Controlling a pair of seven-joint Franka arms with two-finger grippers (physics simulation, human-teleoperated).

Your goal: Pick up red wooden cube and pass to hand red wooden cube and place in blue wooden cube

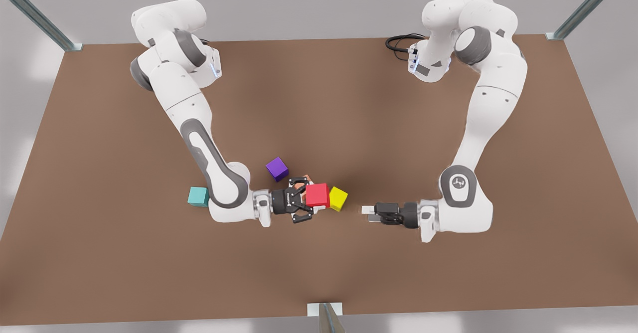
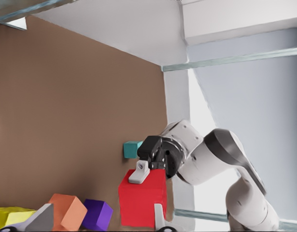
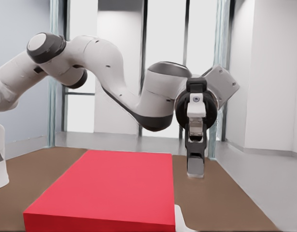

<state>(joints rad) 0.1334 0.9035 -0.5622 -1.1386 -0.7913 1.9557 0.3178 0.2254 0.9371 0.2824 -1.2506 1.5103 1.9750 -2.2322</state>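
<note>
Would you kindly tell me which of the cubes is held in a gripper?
The red wooden cube, clamped by the right gripper; the blue wooden cube, purple cube, yellow cube and orange cube are ungripped.

Red wooden cube (image 1: pixel 317 195), blue wooden cube (image 1: pixel 198 196) and purple cube (image 1: pixel 277 168): plain matte faces, no grain; table (image 1: pixel 349 113): flat matte brown; arm shells (image 1: pixel 179 93): smooth semi-gloss white plastic, grey joints; corner posts (image 1: pixel 35 11): brushed metal.
</note>
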